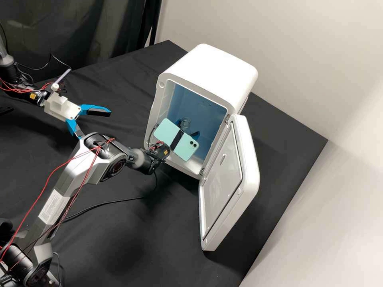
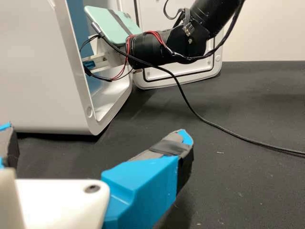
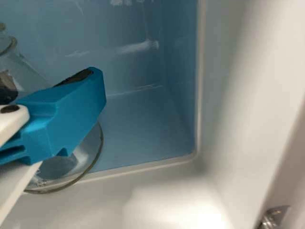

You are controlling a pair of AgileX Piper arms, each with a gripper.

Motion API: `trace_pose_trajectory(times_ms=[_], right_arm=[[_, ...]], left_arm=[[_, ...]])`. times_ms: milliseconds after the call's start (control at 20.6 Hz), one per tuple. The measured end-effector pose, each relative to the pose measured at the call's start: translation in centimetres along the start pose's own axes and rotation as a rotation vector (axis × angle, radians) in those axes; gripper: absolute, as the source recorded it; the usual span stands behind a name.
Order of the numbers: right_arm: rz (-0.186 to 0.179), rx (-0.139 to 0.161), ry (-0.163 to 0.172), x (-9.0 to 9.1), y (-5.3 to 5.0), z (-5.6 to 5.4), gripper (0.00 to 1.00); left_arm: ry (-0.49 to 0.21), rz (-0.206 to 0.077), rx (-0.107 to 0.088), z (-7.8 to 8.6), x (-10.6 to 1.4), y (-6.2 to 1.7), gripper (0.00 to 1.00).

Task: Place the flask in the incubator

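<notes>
The white incubator [image 1: 207,75] stands on the black bench with its door [image 1: 231,179] swung wide open and its blue chamber [image 3: 143,114] exposed. A clear glass flask [image 1: 185,122] stands upright inside the chamber near the front lip, its round base [image 3: 88,157] on the blue floor. My right gripper [image 3: 52,119] is inside the chamber, right against the flask, and a mint-green phone [image 1: 177,140] on its wrist hides it in the high view. My left gripper [image 1: 85,118] hovers open and empty over the bench left of the incubator.
The incubator's white side wall [image 2: 43,71] and front corner face the left gripper [image 2: 90,152]. A black cable [image 2: 228,133] runs across the bench from the right arm's wrist [image 2: 162,45]. Open black bench [image 1: 131,235] lies in front.
</notes>
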Motion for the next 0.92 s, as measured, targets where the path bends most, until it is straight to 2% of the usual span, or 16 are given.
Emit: trace_pose_trajectory(times_ms=[97,243,291,631,922], right_arm=[[-0.007,-0.002,0.005,0.0,-0.4,-0.2,0.0],[0.002,-0.01,0.027,0.1,-0.8,-0.1,0.0],[0.003,-0.01,0.031,0.2,-1.0,-0.1,1.0],[0.007,-0.024,0.028,0.2,-0.9,0.0,1.0],[-0.021,-0.031,-0.005,0.2,-1.7,0.9,1.0]], left_arm=[[0.0,0.0,0.0,0.0,0.0,0.0,1.0],[0.0,0.0,0.0,0.0,0.0,0.0,1.0],[0.0,0.0,0.0,0.0,0.0,0.0,1.0],[-0.006,-0.001,0.001,0.1,0.0,-0.02,1.0],[-0.006,-0.001,0.003,0.1,0.0,-0.02,1.0]])
